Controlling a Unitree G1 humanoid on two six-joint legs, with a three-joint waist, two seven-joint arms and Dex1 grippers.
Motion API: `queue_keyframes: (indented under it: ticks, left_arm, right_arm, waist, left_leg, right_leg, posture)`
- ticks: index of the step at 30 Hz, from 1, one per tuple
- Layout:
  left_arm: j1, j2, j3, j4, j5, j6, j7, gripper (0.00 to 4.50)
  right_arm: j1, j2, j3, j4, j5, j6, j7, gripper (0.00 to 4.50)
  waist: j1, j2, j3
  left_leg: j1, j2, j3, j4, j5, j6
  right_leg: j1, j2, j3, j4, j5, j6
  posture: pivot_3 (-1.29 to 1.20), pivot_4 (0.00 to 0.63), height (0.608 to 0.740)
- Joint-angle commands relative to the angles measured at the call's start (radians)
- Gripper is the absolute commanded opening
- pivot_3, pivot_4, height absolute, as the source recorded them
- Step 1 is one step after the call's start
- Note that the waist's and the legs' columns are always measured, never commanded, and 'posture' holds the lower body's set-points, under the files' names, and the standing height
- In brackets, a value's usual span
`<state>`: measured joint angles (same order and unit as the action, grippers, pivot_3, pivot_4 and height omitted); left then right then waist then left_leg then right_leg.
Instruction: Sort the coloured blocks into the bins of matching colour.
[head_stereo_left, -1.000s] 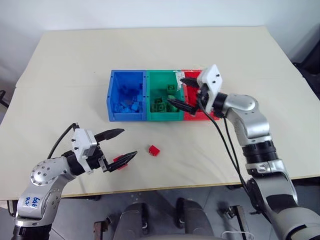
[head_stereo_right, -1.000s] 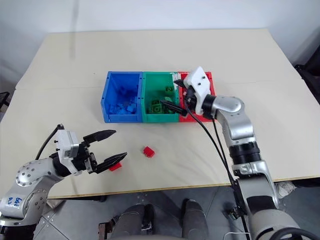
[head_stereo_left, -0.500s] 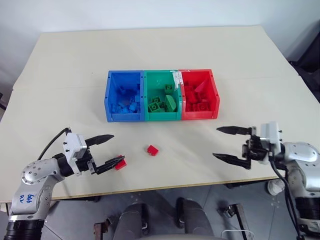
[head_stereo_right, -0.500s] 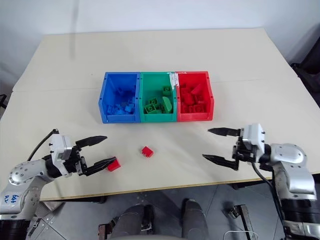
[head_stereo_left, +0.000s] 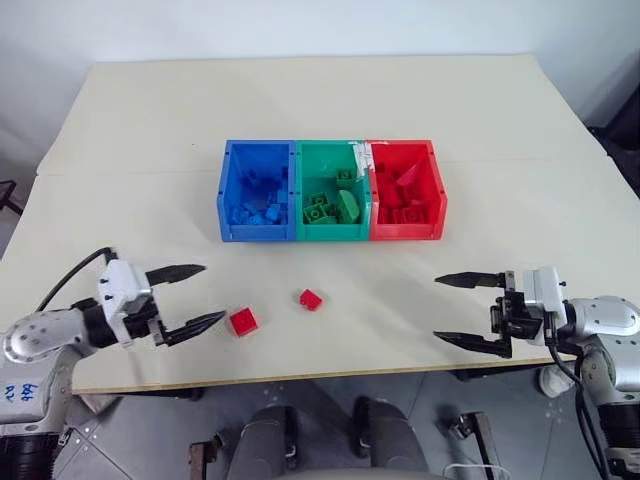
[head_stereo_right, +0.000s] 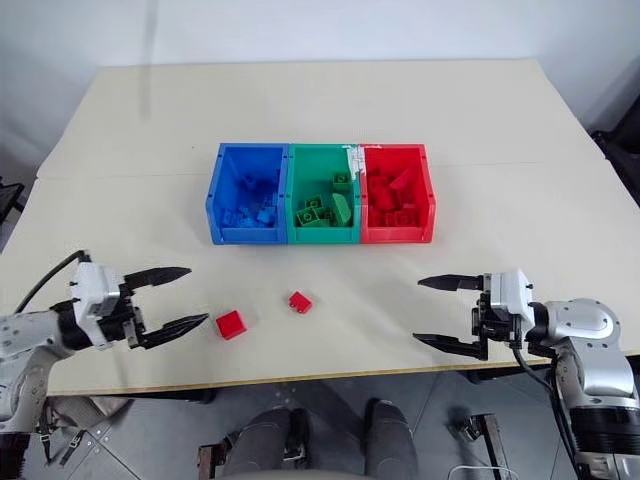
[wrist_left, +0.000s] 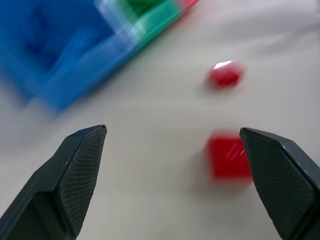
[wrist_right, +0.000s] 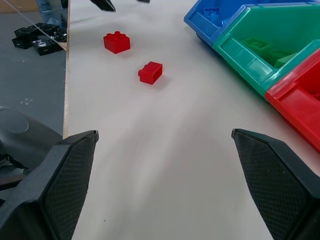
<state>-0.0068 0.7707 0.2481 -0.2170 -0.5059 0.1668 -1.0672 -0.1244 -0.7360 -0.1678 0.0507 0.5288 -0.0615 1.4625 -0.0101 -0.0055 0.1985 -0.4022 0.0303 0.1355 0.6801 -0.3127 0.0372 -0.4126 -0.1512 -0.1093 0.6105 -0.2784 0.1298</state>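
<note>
Our left gripper (head_stereo_left: 187, 297) spread, empty, just beside near red block (head_stereo_left: 243, 321). Right gripper (head_stereo_left: 468, 310) spread, empty, well apart from bins (head_stereo_left: 330, 236). Second red block (head_stereo_left: 310, 299) between first block and bins. Risk: we nudge block off near table (head_stereo_left: 420, 330) edge.

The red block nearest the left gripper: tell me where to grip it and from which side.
Grip the red block across its two flat side walls, coming down from above. It sits studs up and flat on the table, so the sides are the exposed parallel faces. The left gripper is open beside it; nothing crowds it, and the other red block lies apart.
</note>
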Motion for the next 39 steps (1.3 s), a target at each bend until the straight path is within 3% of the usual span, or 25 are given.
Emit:
queue_keyframes:
  ticks: [1, 7, 11, 17, 21, 24, 34, 39]
  left_arm:
    - [-0.055, 0.022, -0.098, -0.105, 0.012, 0.082, 0.012, 4.5]
    - [-0.281, -0.026, -0.363, -0.098, 0.155, 0.181, 0.038, 4.5]
    - [-0.417, -0.047, -0.531, 0.0, 0.312, 0.121, -0.009, 4.5]
    - [-0.597, -0.104, -0.64, 0.18, 0.402, 0.055, -0.103, 4.5]
    - [-0.64, -0.125, -0.662, 0.245, 0.424, 0.029, -0.143, 4.5]
    - [-0.654, -0.13, -0.678, 0.272, 0.455, 0.017, -0.161, 3.99]
    - [-0.663, -0.135, -0.669, 0.302, 0.479, -0.002, -0.193, 0.95]
    - [-0.689, -0.253, -0.562, 0.294, 0.339, 0.057, -0.148, 0.92]
  right_arm:
    - [0.008, -0.006, -0.014, -0.043, 0.023, 0.007, -0.005, 4.47]
    - [0.056, -0.035, -0.037, -0.104, 0.042, 0.048, -0.011, 4.47]
    - [0.097, -0.043, -0.063, -0.152, 0.052, 0.067, -0.04, 4.47]
    - [0.152, -0.041, -0.081, -0.22, 0.06, 0.089, -0.08, 4.47]
    - [0.173, -0.038, -0.089, -0.251, 0.063, 0.098, -0.109, 4.47]
    - [0.186, -0.037, -0.09, -0.263, 0.064, 0.099, -0.121, 4.5]
    - [0.177, -0.037, -0.083, -0.258, 0.057, 0.097, -0.134, 4.5]
    - [0.174, -0.031, -0.086, -0.258, 0.054, 0.095, -0.151, 4.5]
  waist:
    - [0.004, 0.0, 0.0]
    - [0.015, 0.0, 0.0]
    - [0.017, 0.0, 0.0]
    - [0.015, 0.0, 0.0]
    - [0.016, 0.0, 0.0]
    - [0.015, 0.0, 0.0]
    - [0.015, 0.0, 0.0]
    - [0.027, 0.0, 0.0]
  left_leg:
    - [0.0, 0.0, 0.0, 0.0, 0.0, 0.0]
    - [0.0, -0.001, 0.001, 0.001, 0.001, 0.001]
    - [-0.001, -0.001, 0.003, 0.001, 0.001, 0.002]
    - [-0.001, 0.0, 0.005, 0.002, 0.002, 0.003]
    - [-0.001, 0.0, 0.005, 0.003, 0.002, 0.004]
    - [-0.001, 0.0, 0.005, 0.003, 0.002, 0.004]
    - [-0.001, 0.0, 0.005, 0.004, 0.003, 0.005]
    - [-0.002, -0.001, 0.005, 0.006, 0.003, 0.006]
  right_leg:
    - [0.0, 0.0, 0.0, 0.001, 0.0, 0.0]
    - [0.001, 0.002, 0.0, 0.001, 0.0, 0.0]
    - [0.001, 0.002, 0.0, 0.002, 0.0, 0.001]
    - [0.0, 0.004, 0.0, 0.002, 0.0, 0.001]
    - [0.001, 0.003, 0.0, 0.001, 0.0, 0.001]
    - [0.0, 0.003, 0.0, 0.002, 0.0, 0.001]
    - [0.001, 0.003, 0.001, 0.002, 0.0, 0.001]
    - [0.001, 0.002, 0.001, 0.002, 0.001, 0.001]
  posture:
    - [0.0, 0.15, 0.74]
    - [0.0, 0.15, 0.74]
    - [0.0, 0.15, 0.74]
    - [0.0, 0.15, 0.74]
    - [0.0, 0.15, 0.74]
    - [0.0, 0.15, 0.74]
    - [0.0, 0.15, 0.74]
    - [0.0, 0.15, 0.74]
